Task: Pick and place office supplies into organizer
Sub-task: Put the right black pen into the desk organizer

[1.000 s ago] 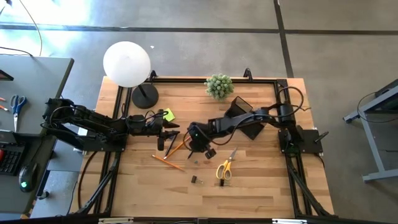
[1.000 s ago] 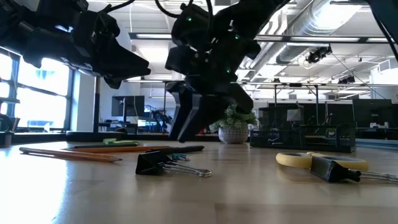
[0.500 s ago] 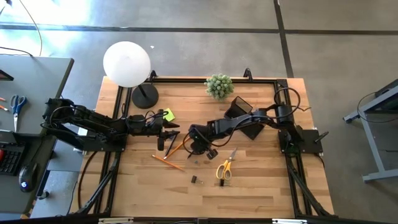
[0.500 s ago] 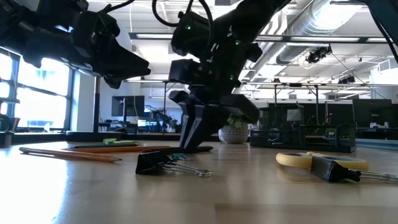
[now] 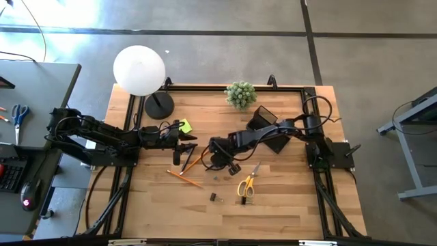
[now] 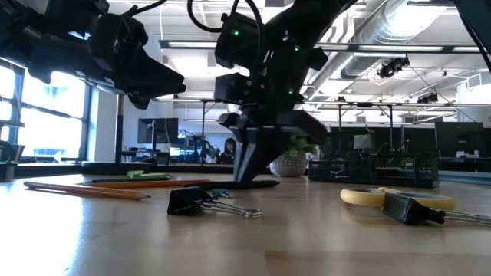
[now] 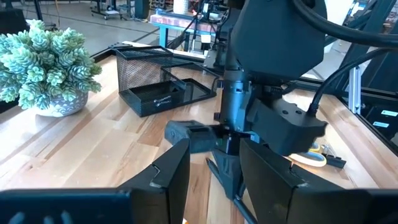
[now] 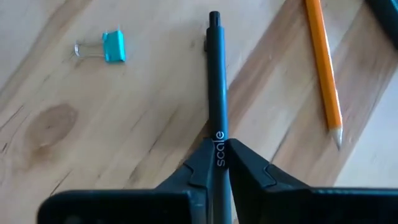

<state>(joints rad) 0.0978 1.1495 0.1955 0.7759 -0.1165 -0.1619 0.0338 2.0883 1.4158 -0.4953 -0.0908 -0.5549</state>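
A dark pen [image 8: 216, 87] lies on the wooden table near its middle, and my right gripper [image 8: 219, 155] is shut on it, also seen in the high view [image 5: 217, 162]. Beside the pen lie an orange pencil [image 8: 323, 68] and a small teal binder clip [image 8: 111, 46]. The yellow-handled scissors [image 5: 246, 184] and a dark binder clip [image 5: 214, 197] lie nearer the front edge. The black mesh organizer [image 5: 268, 130] stands at the back right, partly under the right arm. My left gripper [image 7: 214, 180] hovers open left of centre, by the lime-green sticky-note pad [image 5: 183, 126]. My right gripper pinches the pen's barrel at its printed word [image 8: 218, 142] between the two fingers [image 8: 200, 167]. They come from above, slanting steeply down, one on each side of the barrel. The pen lies flat on the table [image 6: 257, 184], its clip end [image 8: 213, 18] pointing away from the gripper.
A round white lamp [image 5: 139, 70] on a black base [image 5: 158, 106] stands at the back left, a green potted plant [image 5: 240, 93] at the back middle. A second orange pencil [image 5: 184, 178] lies left of centre. A black frame [image 5: 205, 87] rims the table.
My right gripper has shut its fingers onto the dark pen and tipped more steeply downward, staying over the same spot. The pen still lies on the table.
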